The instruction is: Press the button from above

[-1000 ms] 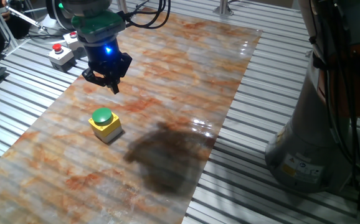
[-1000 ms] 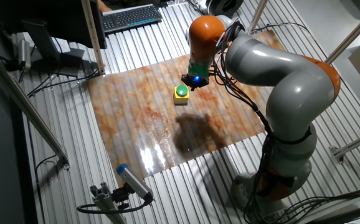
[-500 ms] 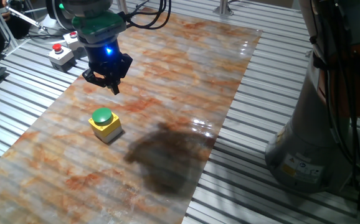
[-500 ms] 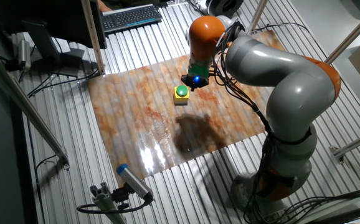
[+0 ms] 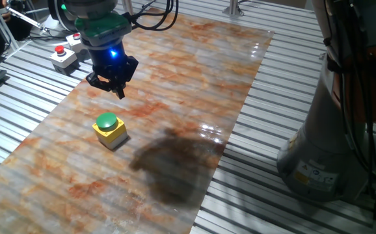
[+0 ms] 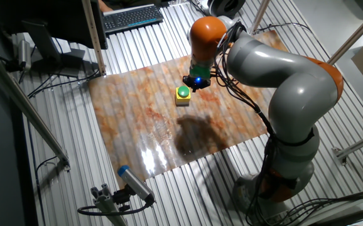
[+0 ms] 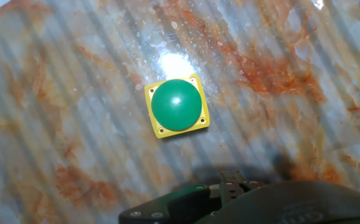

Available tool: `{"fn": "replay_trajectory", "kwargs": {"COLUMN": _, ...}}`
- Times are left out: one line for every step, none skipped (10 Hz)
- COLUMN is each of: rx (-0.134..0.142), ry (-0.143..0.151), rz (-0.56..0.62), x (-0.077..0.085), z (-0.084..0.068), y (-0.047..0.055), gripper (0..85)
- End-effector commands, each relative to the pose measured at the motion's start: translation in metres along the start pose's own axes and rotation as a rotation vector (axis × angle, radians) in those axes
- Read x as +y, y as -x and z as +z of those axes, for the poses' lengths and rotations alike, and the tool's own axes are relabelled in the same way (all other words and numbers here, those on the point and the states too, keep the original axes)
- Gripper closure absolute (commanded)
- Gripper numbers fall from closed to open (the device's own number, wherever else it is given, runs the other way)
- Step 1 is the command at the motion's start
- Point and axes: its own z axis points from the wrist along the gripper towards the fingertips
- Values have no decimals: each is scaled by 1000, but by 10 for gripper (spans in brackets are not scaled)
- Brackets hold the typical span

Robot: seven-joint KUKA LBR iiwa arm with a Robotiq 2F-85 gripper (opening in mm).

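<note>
My black two-finger claw (image 5: 118,90) hangs in the air above the marbled orange-and-white sheet (image 5: 194,78) that covers the ribbed metal table (image 5: 38,71). A blue light glows on the body just above the fingers, under a green collar. The fingertips converge to a dark point in one fixed view, and my own hand view shows only the dark housing at the bottom edge, but the fingers are together. Nothing is held between them that I can see.

Around me, a small grey box with a red button (image 5: 62,56) sits off the sheet on the ribbed table, beyond my claw toward the far left corner, well apart from my target. A black keyboard (image 6: 131,17) lies further out on the table in the other fixed view. On the sheet a dark shadow patch (image 5: 172,162) spreads to the right of the target. Nothing stands between my claw and the target.

The round green dome button on its small yellow square box (image 5: 108,129) sits upright on the sheet, below my claw and not touched by it. In my hand view the button (image 7: 176,106) lies near the middle, slightly above centre, its dome fully visible, with a bright glare spot on the sheet just beyond it.
</note>
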Motion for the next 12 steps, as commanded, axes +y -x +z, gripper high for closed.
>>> {"fn": "replay_trajectory", "kwargs": {"rx": -1, "ry": -1, "rz": 0, "x": 0, "z": 0, "y": 0, "gripper": 850}}
{"fn": "replay_trajectory", "kwargs": {"rx": -1, "ry": -1, "rz": 0, "x": 0, "z": 0, "y": 0, "gripper": 850}}
{"fn": "replay_trajectory", "kwargs": {"rx": -1, "ry": -1, "rz": 0, "x": 0, "z": 0, "y": 0, "gripper": 850}}
{"fn": "replay_trajectory", "kwargs": {"rx": 0, "ry": -3, "rz": 0, "x": 0, "z": 0, "y": 0, "gripper": 850}}
{"fn": "replay_trajectory", "kwargs": {"rx": 3, "ry": 2, "rz": 2, "x": 0, "z": 0, "y": 0, "gripper": 850}}
{"fn": "replay_trajectory", "kwargs": {"rx": 3, "ry": 0, "rz": 0, "x": 0, "z": 0, "y": 0, "gripper": 850}}
{"fn": "replay_trajectory", "kwargs": {"rx": 4, "ry": 0, "rz": 0, "x": 0, "z": 0, "y": 0, "gripper": 850}}
{"fn": "replay_trajectory", "kwargs": {"rx": 5, "ry": -1, "rz": 0, "x": 0, "z": 0, "y": 0, "gripper": 850}}
{"fn": "replay_trajectory", "kwargs": {"rx": 3, "ry": -4, "rz": 0, "x": 0, "z": 0, "y": 0, "gripper": 850}}
{"fn": "replay_trajectory", "kwargs": {"rx": 4, "ry": -6, "rz": 0, "x": 0, "z": 0, "y": 0, "gripper": 850}}
{"fn": "replay_trajectory", "kwargs": {"rx": 5, "ry": -3, "rz": 0, "x": 0, "z": 0, "y": 0, "gripper": 850}}
{"fn": "replay_trajectory", "kwargs": {"rx": 5, "ry": -3, "rz": 0, "x": 0, "z": 0, "y": 0, "gripper": 850}}
